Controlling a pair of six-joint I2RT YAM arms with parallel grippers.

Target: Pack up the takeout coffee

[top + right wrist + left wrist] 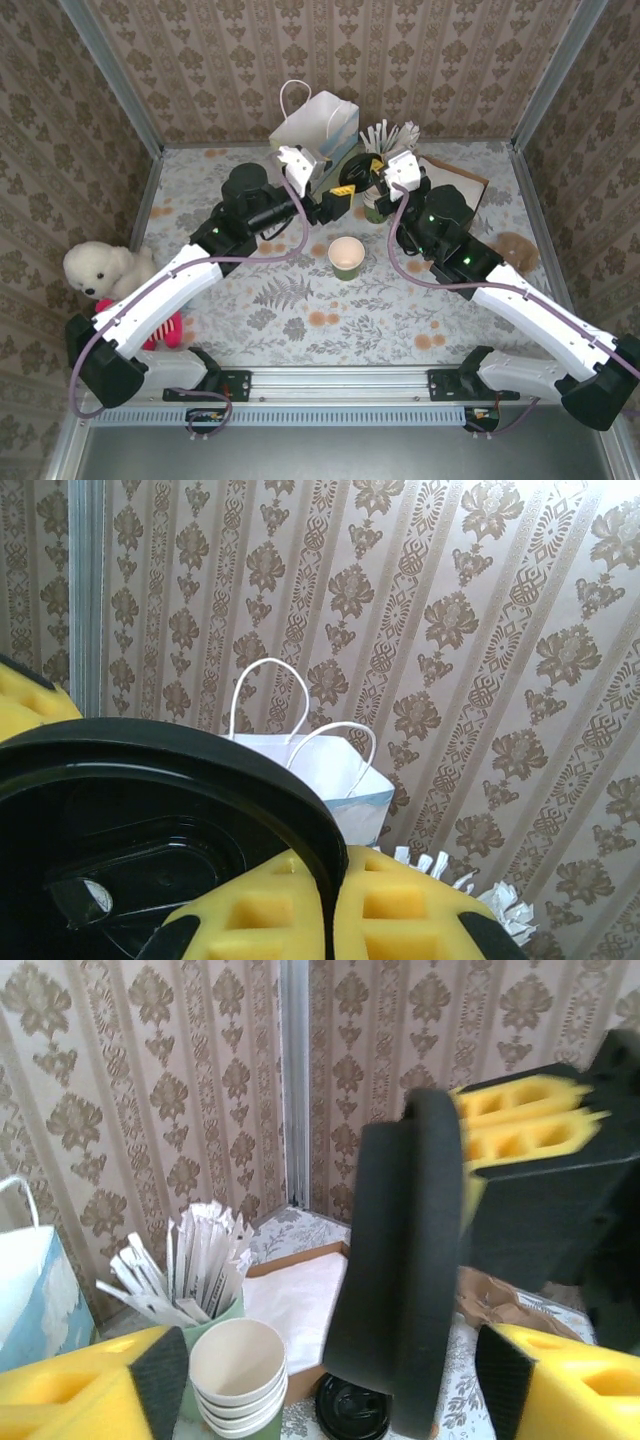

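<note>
1. At the far left of the table a fluffy white plush toy sits against the wall, close beside the left arm.
2. The left gripper reaches to the back centre. In its wrist view its yellow fingers with black pads stand wide apart, holding nothing.
3. A white paper bag with cord handles stands upright at the back wall, just behind the left gripper.
4. A lone small green paper cup with a cream inside stands upright mid-table, in front of both grippers. Its long axis is vertical, its open mouth faces up, and it has no lid.
5. A round black plastic lid hangs on edge between the left gripper's fingers, apart from both pads. It is seen edge-on, running top to bottom, with its flat faces turned sideways.
6. The right gripper is clamped tight on that lid's upper rim.
7. Below the lid, left to right:
   - a bunch of white paper sticks;
   - a stack of lidless green cups;
   - a white paper napkin;
   - a second black lid lying flat.
</note>
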